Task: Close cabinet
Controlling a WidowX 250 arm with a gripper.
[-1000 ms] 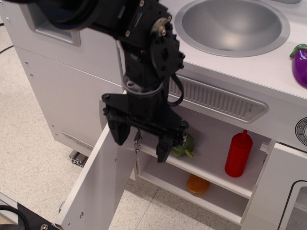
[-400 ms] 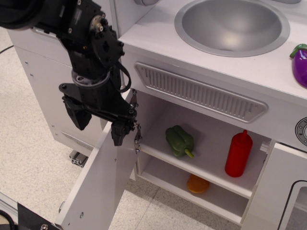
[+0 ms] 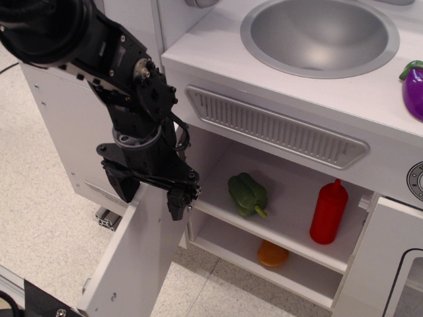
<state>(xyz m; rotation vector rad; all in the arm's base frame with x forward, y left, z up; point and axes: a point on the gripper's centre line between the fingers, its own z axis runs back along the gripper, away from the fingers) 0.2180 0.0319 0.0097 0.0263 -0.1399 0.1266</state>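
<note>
While its two black fingers (image 3: 177,203) point down with a wide gap between them, the gripper (image 3: 153,197) straddles the top edge of the open door (image 3: 135,257), one finger on the shelf side of the panel and the other on its outer side; whether either finger touches the panel cannot be told, and nothing is clamped between them; above the fingers the black wrist and arm (image 3: 106,59) climb up and to the left, bending out of view at the upper left corner, so the whole limb leans over the door from the left of the toy kitchen; the cabinet (image 3: 277,218) sits under the counter, below one long grey vent grille (image 3: 277,129) and one round metal sink (image 3: 320,36), and it stands open, its single door swung out toward the camera and the floor side, hinged at its left, with its long axis running from the hinge down to the lower left of the view; inside there is one white shelf (image 3: 264,231); on it lie one green pepper (image 3: 247,194) and one red bottle (image 3: 328,211), upright, well apart; below the shelf rests one orange item (image 3: 272,253); one purple eggplant (image 3: 414,88) lies on the counter at the right edge.
</note>
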